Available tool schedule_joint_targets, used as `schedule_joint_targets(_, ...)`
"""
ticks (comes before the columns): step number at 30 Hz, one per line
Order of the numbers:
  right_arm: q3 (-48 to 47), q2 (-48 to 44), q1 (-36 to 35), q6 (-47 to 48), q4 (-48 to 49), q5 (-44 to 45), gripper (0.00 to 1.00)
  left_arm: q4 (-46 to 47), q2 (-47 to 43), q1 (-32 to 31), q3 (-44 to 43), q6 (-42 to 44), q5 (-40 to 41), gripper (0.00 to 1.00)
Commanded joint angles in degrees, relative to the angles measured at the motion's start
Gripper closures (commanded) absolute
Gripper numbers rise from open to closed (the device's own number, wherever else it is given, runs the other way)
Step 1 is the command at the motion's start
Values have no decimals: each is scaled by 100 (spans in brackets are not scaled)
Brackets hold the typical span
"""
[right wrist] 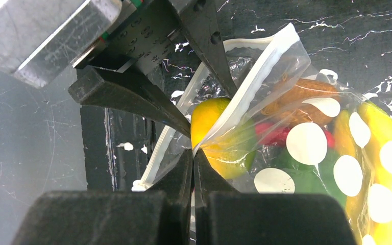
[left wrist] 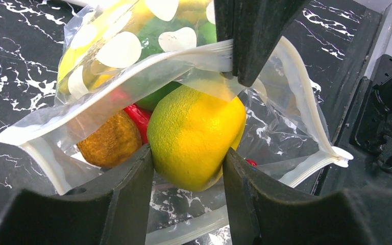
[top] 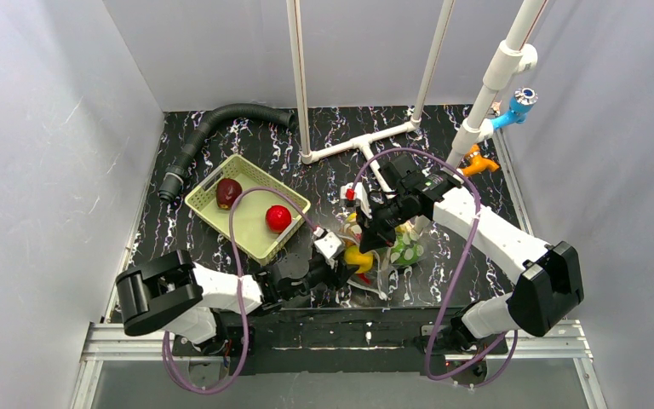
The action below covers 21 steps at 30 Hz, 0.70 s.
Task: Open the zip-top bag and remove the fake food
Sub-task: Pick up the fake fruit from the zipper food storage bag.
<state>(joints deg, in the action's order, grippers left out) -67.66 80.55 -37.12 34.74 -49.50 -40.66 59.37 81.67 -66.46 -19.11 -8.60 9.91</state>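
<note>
When viewed from above, shows the zip-top bag on the worktop, left jaws and right jaws both at its mouth, a dark red fruit and a bright red fruit in the basket well left of them. From the left wrist: left jaws half-spread, gripping a yellow-green fruit in the open mouth, an orange-brown piece just left. From the right wrist: right jaws pinched flat on the bag's zip lip, a banana beyond the tips.

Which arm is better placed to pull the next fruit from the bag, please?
Left: the left gripper grips the yellow-green fruit in the open zip-top bag, while the right gripper pinches its lip.
</note>
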Motion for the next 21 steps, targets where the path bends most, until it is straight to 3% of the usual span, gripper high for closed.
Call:
schedule_joint_targets(1,15,-158,30,21,71,-109,99,-324,-418,64,53,-372,266,100)
schedule_joint_targets(12,55,-171,32,5,109,-101,99,-1221,-1263,334,9,-1096,-151,100)
schedule_joint_targets(21,60,-193,43,-13,127,-107,99,-2057,-1974,353,43,-1122,-647,100)
